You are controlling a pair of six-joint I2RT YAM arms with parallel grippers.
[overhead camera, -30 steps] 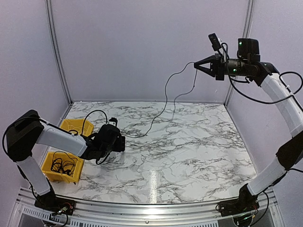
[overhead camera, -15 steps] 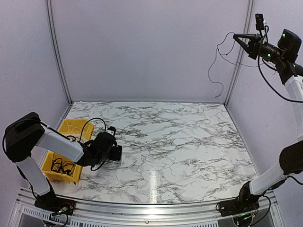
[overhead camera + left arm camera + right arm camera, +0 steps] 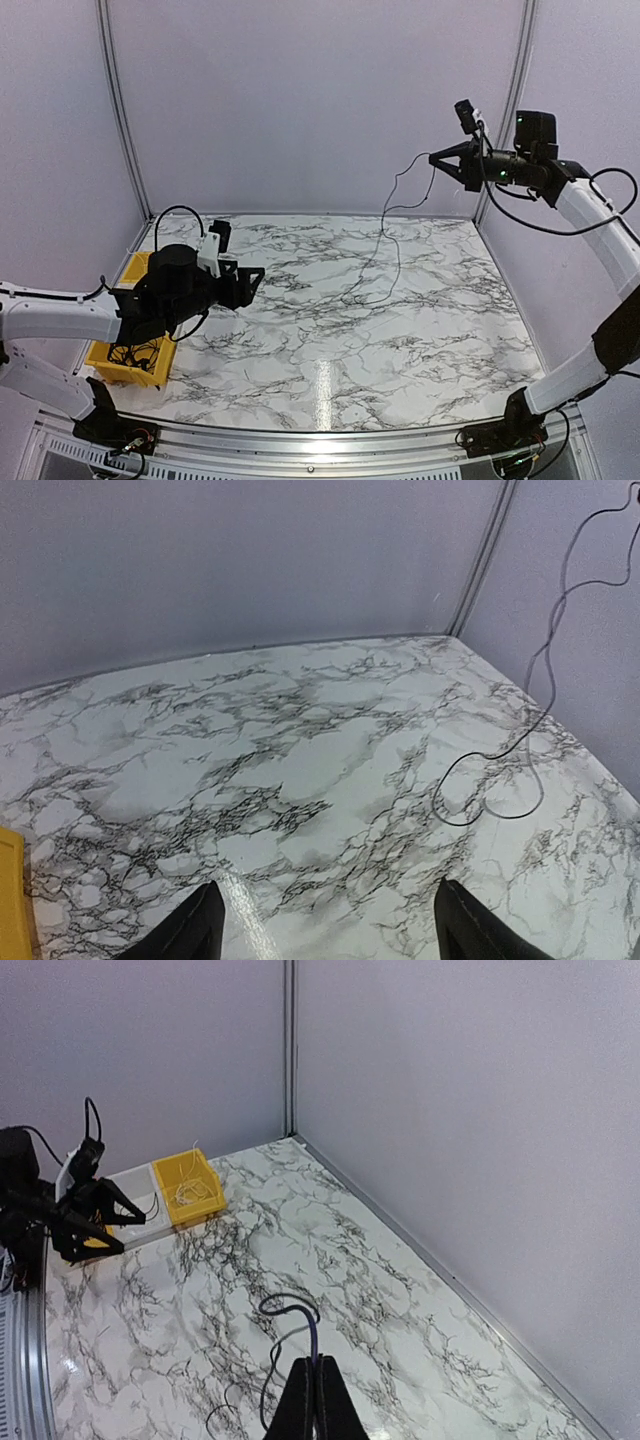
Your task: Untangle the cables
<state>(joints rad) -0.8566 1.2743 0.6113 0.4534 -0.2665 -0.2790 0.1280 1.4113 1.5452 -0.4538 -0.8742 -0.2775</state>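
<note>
Top external view gives you the clearest reason for the pose. Your right claw (image 3: pixel 434 157) sits high near the back right corner, pinched shut on one lifted cable (image 3: pixel 384 214). The strand hangs under its own weight, and only its lower end trails on the marble surface (image 3: pixel 430 320) near the middle. Held up like that, it looks free of the others (the right wrist view shows the fingers (image 3: pixel 316 1400) pressed together with the wire running straight up into them, a small loop just below). Your left claw (image 3: pixel 252 283) hovers well above the left side of the surface, near the near yellow bin (image 3: pixel 112 373). Its fingers (image 3: pixel 190 930) are spread wide with nothing between them. The left wrist view shows bare marble in the gap, and the trailing loop lies well ahead and to the right. I read that as a ready stance, open and pointed toward the strand so it can pin or take the free end. The bunch of cables (image 3: pixel 138 351) sits inside that yellow bin, so most of the untangling seems yet to be done. A long hanging strand is likely to sway, so allow for that when you lower it.
</note>
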